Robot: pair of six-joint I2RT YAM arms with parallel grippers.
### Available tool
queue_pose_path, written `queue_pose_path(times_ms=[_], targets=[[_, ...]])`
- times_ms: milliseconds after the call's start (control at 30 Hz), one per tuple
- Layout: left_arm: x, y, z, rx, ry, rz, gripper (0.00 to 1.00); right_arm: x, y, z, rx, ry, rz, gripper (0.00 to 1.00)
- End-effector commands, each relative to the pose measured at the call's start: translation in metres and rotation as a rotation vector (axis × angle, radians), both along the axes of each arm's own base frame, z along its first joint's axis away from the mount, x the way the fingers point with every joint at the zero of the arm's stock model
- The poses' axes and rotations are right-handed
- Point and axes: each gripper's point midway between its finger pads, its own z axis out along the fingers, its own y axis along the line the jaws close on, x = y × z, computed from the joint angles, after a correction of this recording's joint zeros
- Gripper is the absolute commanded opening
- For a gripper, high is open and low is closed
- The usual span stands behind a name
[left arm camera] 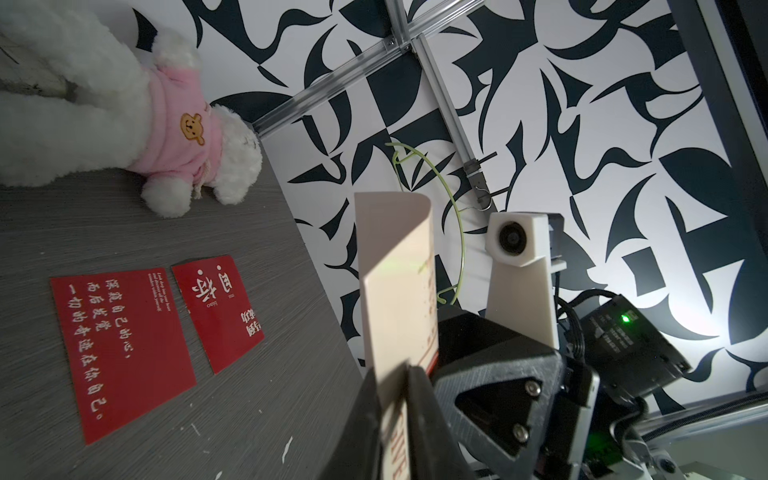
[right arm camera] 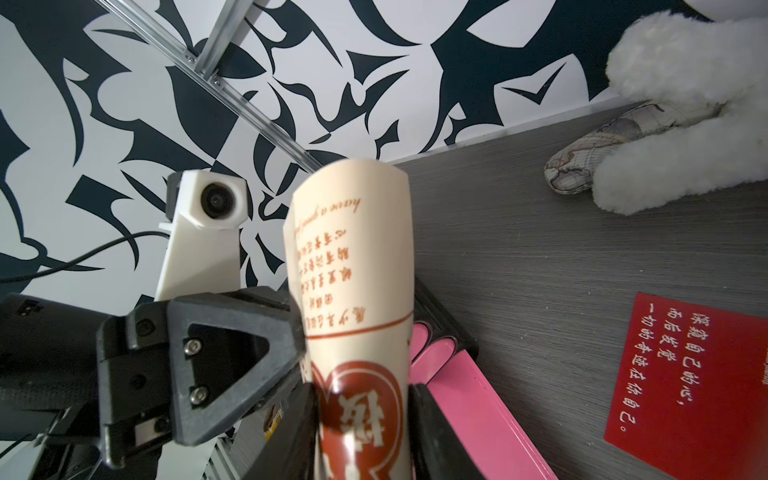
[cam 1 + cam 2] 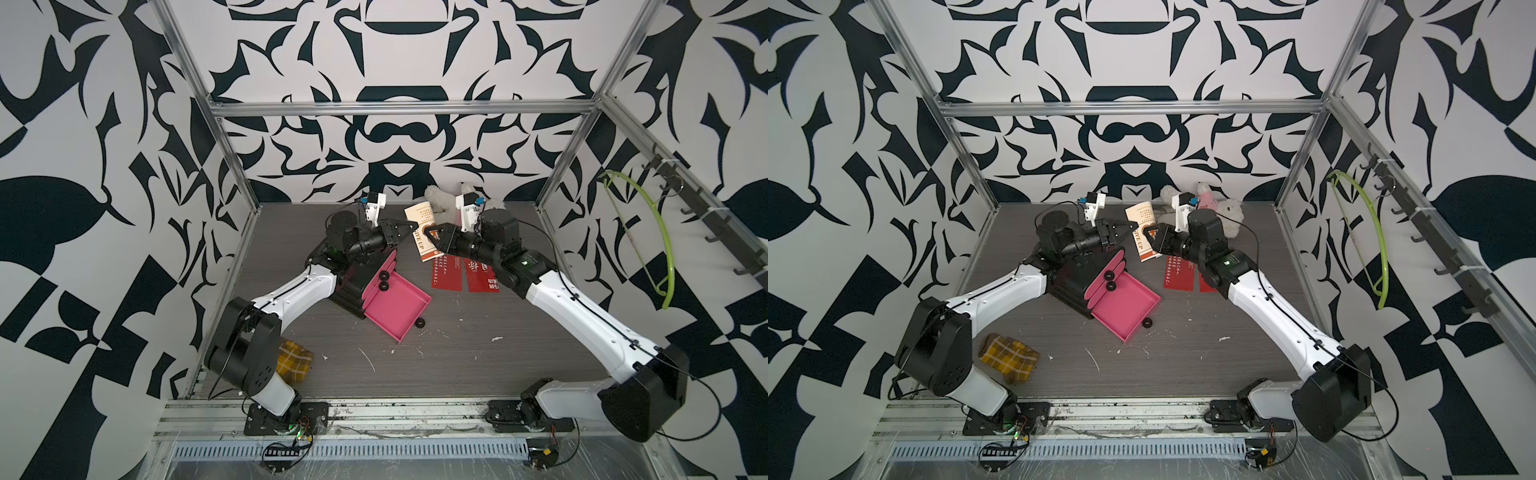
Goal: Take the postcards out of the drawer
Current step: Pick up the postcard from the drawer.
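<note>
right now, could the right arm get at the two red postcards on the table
Not freely, probably. The right claw is clamped on the cream postcard, which the left claw also pinches. The red postcards lie flat close under its forearm, so after letting go they look reachable.

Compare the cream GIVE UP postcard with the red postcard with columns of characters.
Colour: the cream postcard has orange-red print; the red postcard has white characters.
Pose: the cream postcard is raised and bowed; the red postcard lies flat on the grey table.
Grip: the left gripper and right gripper both pinch the cream postcard; neither touches the red postcard.
Both are thin rectangles outside the pink drawer.
</note>
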Motion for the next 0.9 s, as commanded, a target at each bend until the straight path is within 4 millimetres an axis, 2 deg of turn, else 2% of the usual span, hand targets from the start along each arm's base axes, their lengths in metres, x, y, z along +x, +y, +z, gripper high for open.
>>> queue_pose_path(times_ms=[0, 133, 167, 300, 367, 567, 767, 867], targets=[[-0.007, -0.005, 0.017, -0.02, -0.045, -0.041, 0.11, 0.002, 0.003, 0.014, 0.024, -0.051, 0.003, 0.38], [-0.009, -0.005, 0.016, -0.008, -0.042, -0.045, 0.06, 0.003, 0.001, 0.012, 0.008, -0.053, -0.003, 0.39], [-0.01, -0.005, 0.017, -0.003, -0.045, -0.049, 0.05, 0.003, 0.001, 0.013, 0.0, -0.057, -0.001, 0.43], [-0.013, -0.002, 0.018, 0.038, -0.064, -0.06, 0.0, -0.002, -0.01, 0.017, -0.072, -0.094, -0.003, 0.74], [-0.015, 0.002, 0.019, 0.073, -0.084, -0.087, 0.0, -0.006, -0.015, 0.021, -0.088, -0.122, 0.02, 0.8], [-0.025, 0.019, 0.031, 0.13, -0.111, -0.227, 0.0, -0.02, -0.009, 0.036, 0.006, -0.197, 0.235, 0.87], [-0.046, 0.037, 0.051, 0.085, -0.132, -0.4, 0.0, -0.024, -0.001, 0.033, 0.112, -0.197, 0.419, 0.89], [-0.057, 0.04, 0.058, 0.075, -0.158, -0.454, 0.0, -0.027, 0.006, 0.035, 0.162, -0.206, 0.491, 0.89]])
